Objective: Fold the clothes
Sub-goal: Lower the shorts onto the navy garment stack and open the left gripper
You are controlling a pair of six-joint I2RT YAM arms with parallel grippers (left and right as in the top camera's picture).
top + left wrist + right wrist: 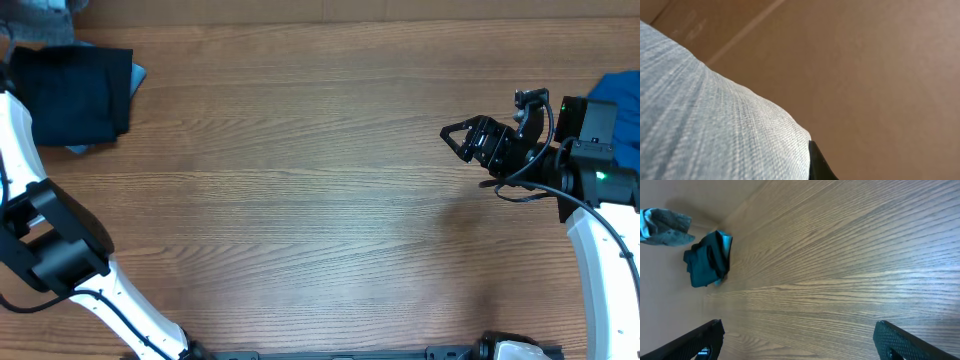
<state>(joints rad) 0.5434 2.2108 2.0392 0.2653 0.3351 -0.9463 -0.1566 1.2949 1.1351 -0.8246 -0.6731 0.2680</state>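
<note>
Where the wooden table (300, 230) runs its long straight grain, three garments can be counted, each placed here from the dark navy garment (75, 95). That one is a flat, squarish fold of smooth cloth, and a pale blue edge peeps from beneath it. Just beyond the navy garment, at the far corner, the pale denim (40, 15) hangs in the air, crumpled. Seen close, its fine ribbed twill lies beside the one black fingertip that shows of the left gripper (816, 165). That gripper holds it aloft. Well apart from the navy garment, at the opposite edge, lies the royal-blue garment (622, 90). The right gripper (452, 140) hovers between the two, its two textured black fingers spread wide and empty.
</note>
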